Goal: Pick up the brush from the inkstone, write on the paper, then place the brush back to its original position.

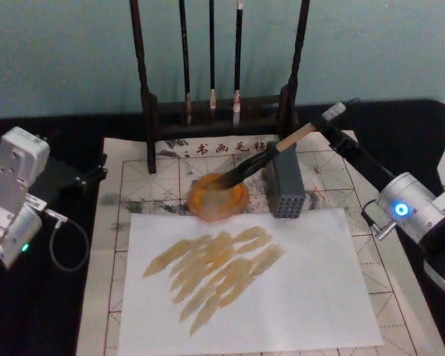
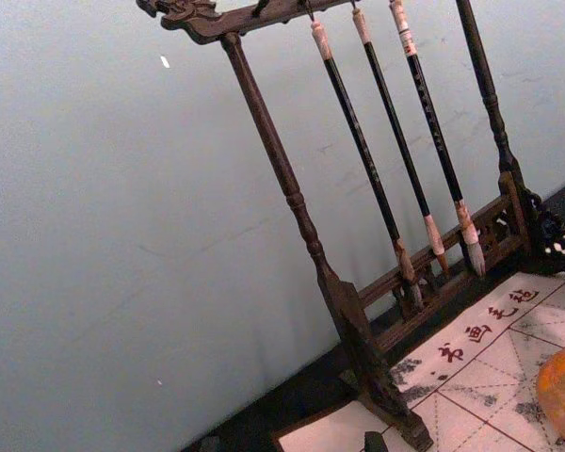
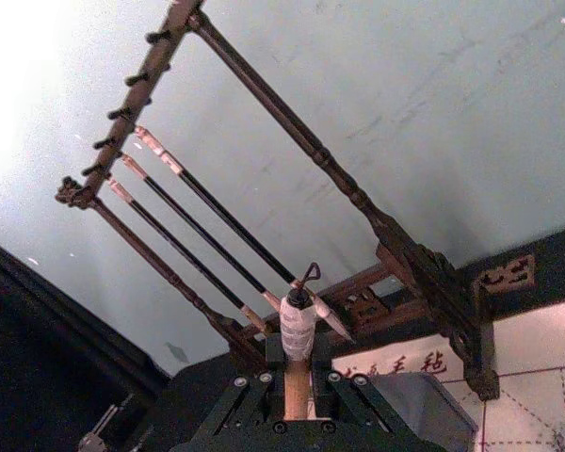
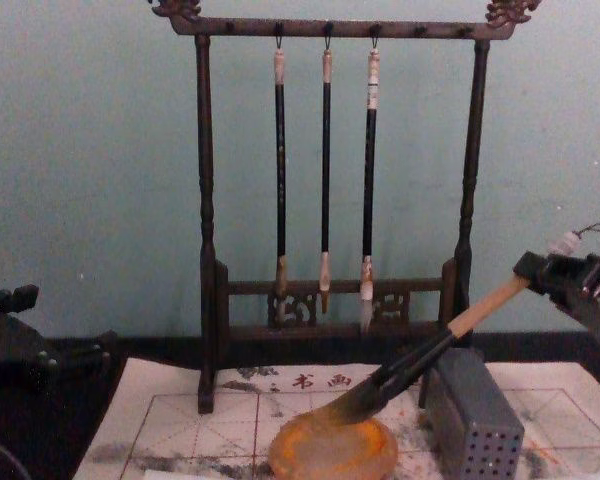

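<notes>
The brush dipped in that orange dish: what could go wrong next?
The right gripper clamps the brush near its end cap, so the long handle could pivot or slip. The handle passes close by the grey box and might knock it. Bristles resting in the inkstone could drag it. The left gripper sits idle.
</notes>
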Robot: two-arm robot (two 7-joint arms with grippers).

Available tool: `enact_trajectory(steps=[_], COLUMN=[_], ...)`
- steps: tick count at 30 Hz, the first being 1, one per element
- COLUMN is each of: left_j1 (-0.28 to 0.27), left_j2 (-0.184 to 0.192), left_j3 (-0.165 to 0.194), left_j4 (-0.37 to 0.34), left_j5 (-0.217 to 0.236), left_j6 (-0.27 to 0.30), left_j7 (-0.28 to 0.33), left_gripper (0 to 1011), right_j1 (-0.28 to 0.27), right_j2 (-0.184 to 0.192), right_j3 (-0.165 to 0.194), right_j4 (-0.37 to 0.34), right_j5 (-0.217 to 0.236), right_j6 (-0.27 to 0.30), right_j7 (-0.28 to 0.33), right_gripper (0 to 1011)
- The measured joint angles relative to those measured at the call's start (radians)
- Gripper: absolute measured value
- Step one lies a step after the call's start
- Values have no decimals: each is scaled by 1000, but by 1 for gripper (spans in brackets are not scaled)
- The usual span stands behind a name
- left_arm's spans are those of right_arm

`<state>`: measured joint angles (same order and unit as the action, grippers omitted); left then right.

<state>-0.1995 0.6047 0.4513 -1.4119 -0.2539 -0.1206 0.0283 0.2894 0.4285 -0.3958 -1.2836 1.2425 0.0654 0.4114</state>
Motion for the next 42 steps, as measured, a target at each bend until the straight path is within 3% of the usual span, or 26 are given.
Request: enact_trajectory(steps=[13, 23, 42], left_j1=[0, 0, 0], left_j2=[0, 0, 0], left_j3=[0, 0, 0], left_j4=[0, 0, 0], left_j5=[0, 0, 0], left_j6=[0, 0, 0], left_j7=[0, 0, 0], left_gripper=[1001, 1001, 1001], right_j1=[8, 9, 0], right_j2=[-38, -69, -85], right_j3=[-8, 5, 20], right_j4=[38, 64, 70], right_j5=[-26, -44, -51], right_j6=[-15, -32, -16], right_j7=[-12, -23, -25], right_gripper=[178, 178, 178])
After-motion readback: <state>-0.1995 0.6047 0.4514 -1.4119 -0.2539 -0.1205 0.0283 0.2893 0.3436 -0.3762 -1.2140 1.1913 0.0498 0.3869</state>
